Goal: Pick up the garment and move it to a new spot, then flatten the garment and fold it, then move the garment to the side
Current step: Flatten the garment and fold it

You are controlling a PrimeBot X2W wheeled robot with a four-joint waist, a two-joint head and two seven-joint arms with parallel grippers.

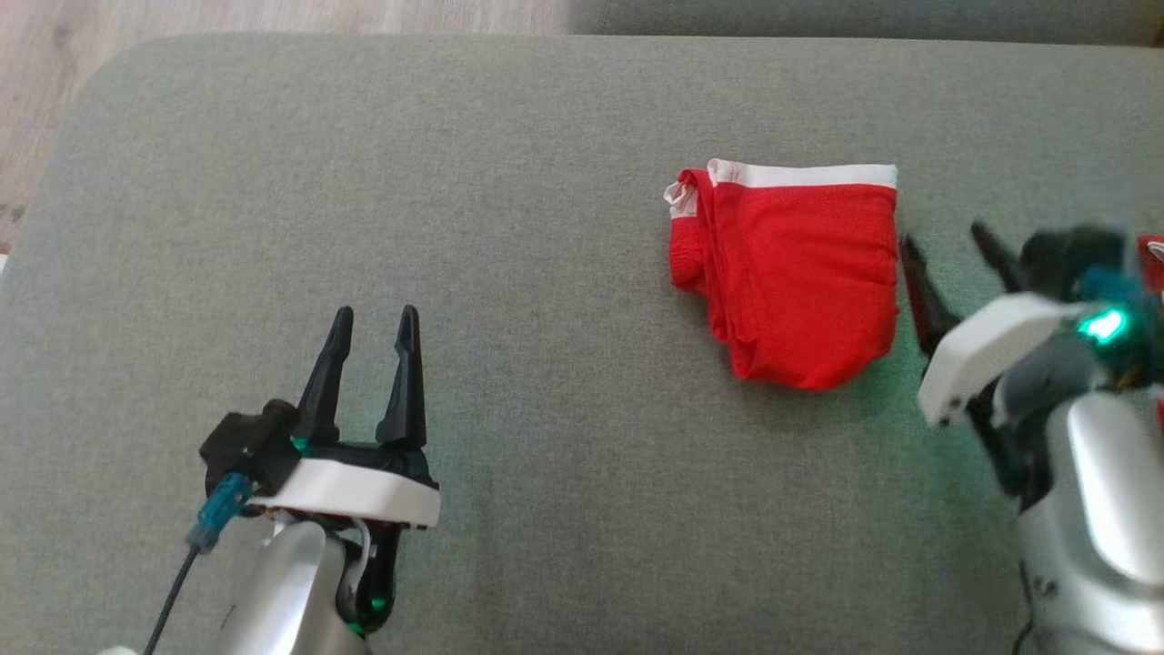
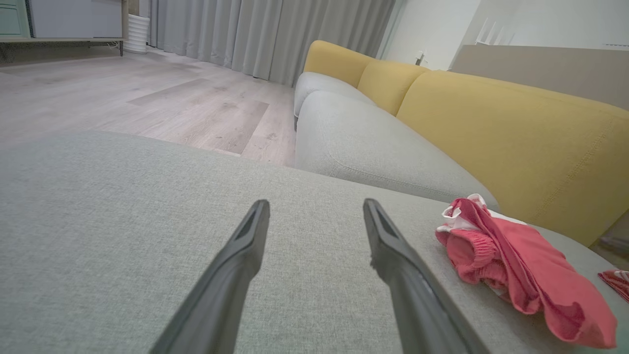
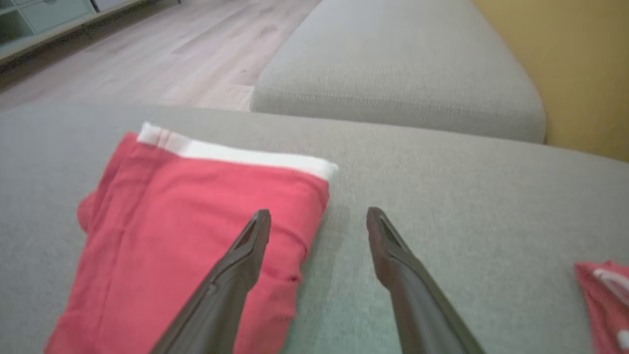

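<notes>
**Folded garment on the cushion, both grippers open and empty**

The garment (image 1: pixel 800 282), red with a white waistband (image 1: pixel 805 175), lies folded into a compact block on the grey cushion (image 1: pixel 509 182). In the head view it sits right of centre, with the waistband along its far edge. Its left side is bunched into ridges with a bit of white trim showing at the far corner, and its near edge is rounded.

The right gripper (image 1: pixel 941 235) is just beside the garment's right edge, blurred in the head view. Its two fingers are spread apart with nothing between them. In the right wrist view one finger crosses over the red cloth and the other stands over bare cushion, so the gap straddles the garment's edge. Whether the finger touches the cloth cannot be told.

The left gripper (image 1: pixel 375 314) is well apart from the garment, at the lower left of the head view above bare cushion. Its fingers are parted and hold nothing.

A second red cloth (image 3: pixel 602 295) with white trim lies on the cushion beyond the right gripper, cut off by the picture edge. Past the cushion the left wrist view shows a sofa (image 2: pixel 516 132) with a yellow back and grey seats, a pale wood floor (image 2: pixel 147 98) and grey curtains (image 2: pixel 270 34).
</notes>
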